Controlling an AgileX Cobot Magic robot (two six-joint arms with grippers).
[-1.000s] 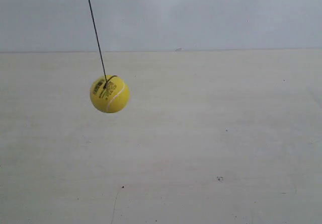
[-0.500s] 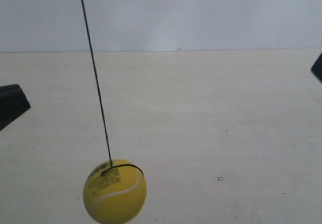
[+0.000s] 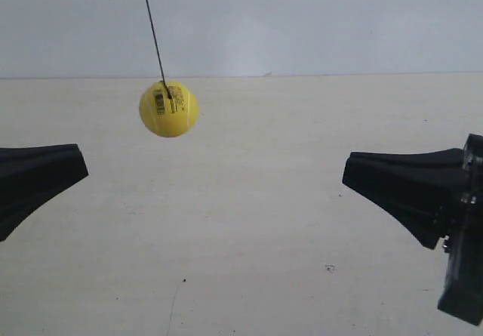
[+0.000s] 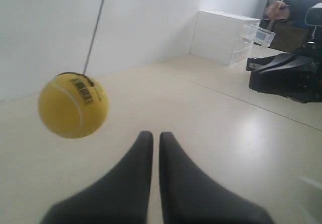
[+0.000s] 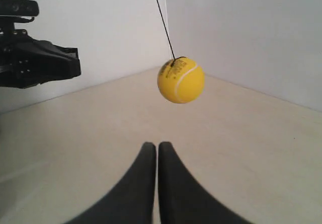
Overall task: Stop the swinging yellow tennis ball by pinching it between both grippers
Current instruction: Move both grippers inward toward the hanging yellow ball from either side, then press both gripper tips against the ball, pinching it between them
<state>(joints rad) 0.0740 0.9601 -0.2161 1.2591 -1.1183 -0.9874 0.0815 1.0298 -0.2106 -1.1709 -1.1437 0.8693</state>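
Observation:
The yellow tennis ball [image 3: 168,108] hangs free on its thin black string [image 3: 153,30], barcode print facing the exterior view. It touches neither gripper. My left gripper [image 3: 79,171], the arm at the exterior view's left, points inward, below and left of the ball. My right gripper [image 3: 349,174] faces it from the other side, farther from the ball. In the left wrist view the ball [image 4: 73,104] floats close beside my shut left gripper [image 4: 152,136], with the right gripper [image 4: 282,75] beyond. In the right wrist view the ball [image 5: 180,80] hangs ahead of the shut right gripper [image 5: 153,146].
A pale table [image 3: 249,230] lies under everything, with a white wall [image 3: 317,19] behind it. A white drawer unit [image 4: 226,35] stands at the table's far corner in the left wrist view. The left arm's body [image 5: 35,63] shows in the right wrist view.
The ball has swung from low and near the camera back up and away. Both grippers have moved inward from the view's edges, now well inside the picture.

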